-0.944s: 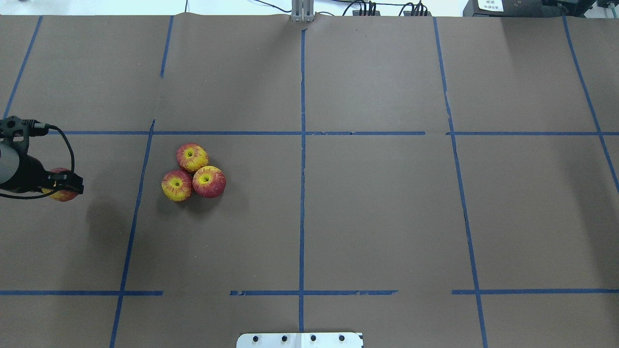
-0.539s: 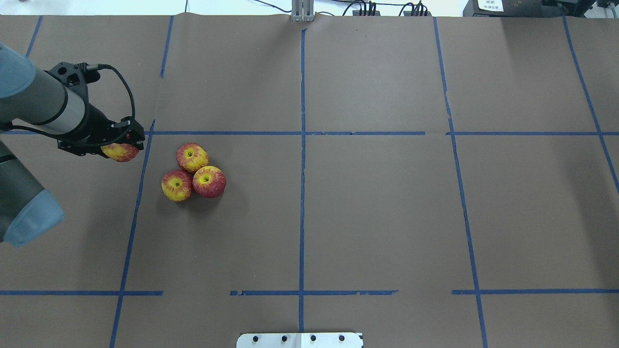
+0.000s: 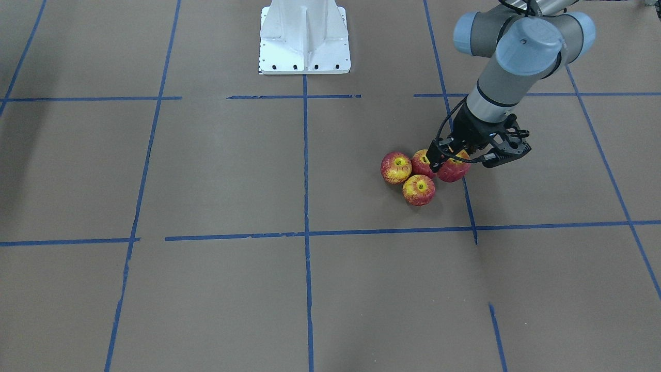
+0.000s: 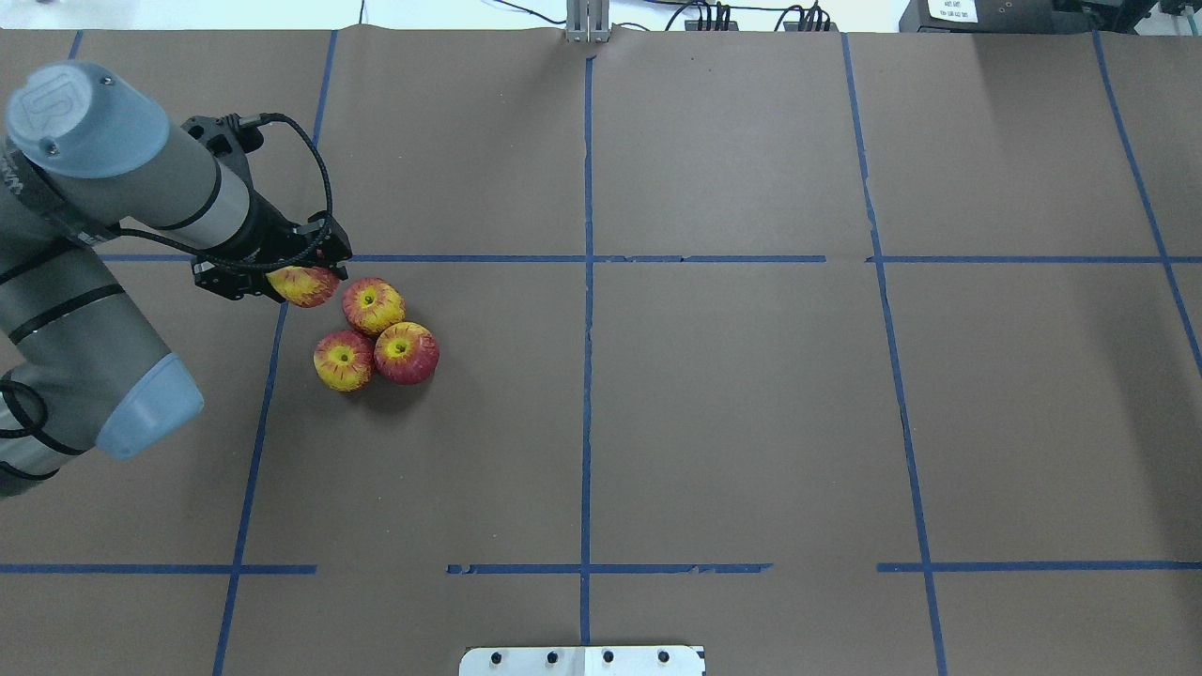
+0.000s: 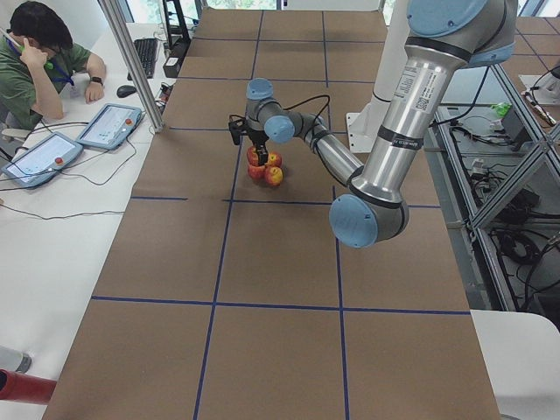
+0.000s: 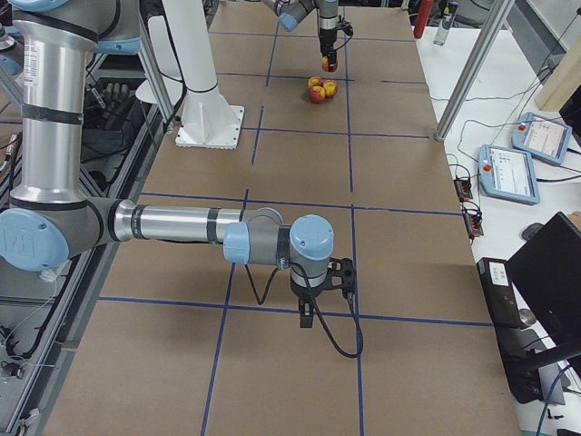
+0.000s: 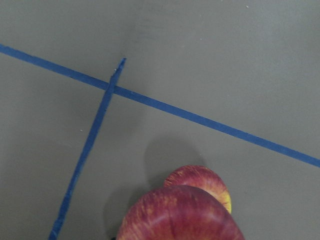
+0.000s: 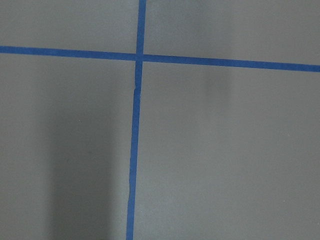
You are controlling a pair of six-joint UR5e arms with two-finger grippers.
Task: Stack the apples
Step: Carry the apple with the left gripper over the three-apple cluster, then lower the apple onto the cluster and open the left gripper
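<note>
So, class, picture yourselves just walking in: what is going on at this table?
The robot's left tool holds one apple, apparently raised above the table, right beside a cluster of three apples that sit touching each other. Nothing is stacked on them yet. The right tool hangs far from the apples, over bare table. Whether it is open cannot be told.

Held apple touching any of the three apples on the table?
Apart. Exterior right view shows a clear gap between the held apple in the left gripper and the three apples below.
</note>
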